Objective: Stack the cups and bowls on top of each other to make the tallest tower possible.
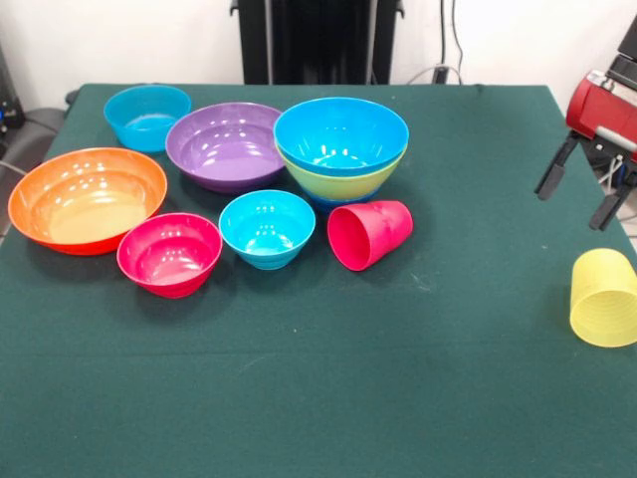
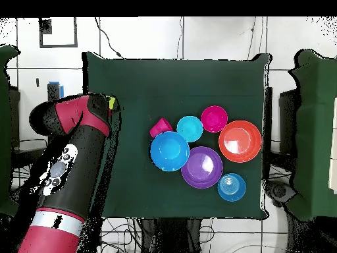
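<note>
The yellow cup [image 1: 605,297] is shown nearest the camera, lying on its side at the edge of the green table [image 1: 299,398], mouth turned toward the viewer. The bowls are listed by size: the orange bowl [image 1: 88,199], the purple bowl [image 1: 225,145], and the bright blue bowl [image 1: 340,134] nested in a lime green bowl [image 1: 343,182], which together form the tower so far. Smaller bowls follow: light blue [image 1: 147,116], cyan [image 1: 267,228], pink-red [image 1: 169,253]. The red-pink cup [image 1: 369,234] is seen tipped over beside the tower. The gripper [image 1: 582,193] is held above the yellow cup, empty, its fingers spread wide. A pick-up of that cup is judged to be in hand; a descent and closure around its wall are called for.
</note>
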Motion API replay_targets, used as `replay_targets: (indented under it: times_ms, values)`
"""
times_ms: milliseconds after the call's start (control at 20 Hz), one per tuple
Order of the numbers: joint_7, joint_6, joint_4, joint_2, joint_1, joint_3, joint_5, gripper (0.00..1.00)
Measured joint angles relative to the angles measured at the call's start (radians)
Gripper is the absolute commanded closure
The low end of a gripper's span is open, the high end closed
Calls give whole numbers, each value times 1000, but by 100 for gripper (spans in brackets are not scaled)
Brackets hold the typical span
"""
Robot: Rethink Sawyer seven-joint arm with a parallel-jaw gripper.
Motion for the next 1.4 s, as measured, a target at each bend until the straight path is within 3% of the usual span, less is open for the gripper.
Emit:
replay_targets:
  times_ms: [1400]
  values:
    - [0,0,1,6,0,36,-6,0]
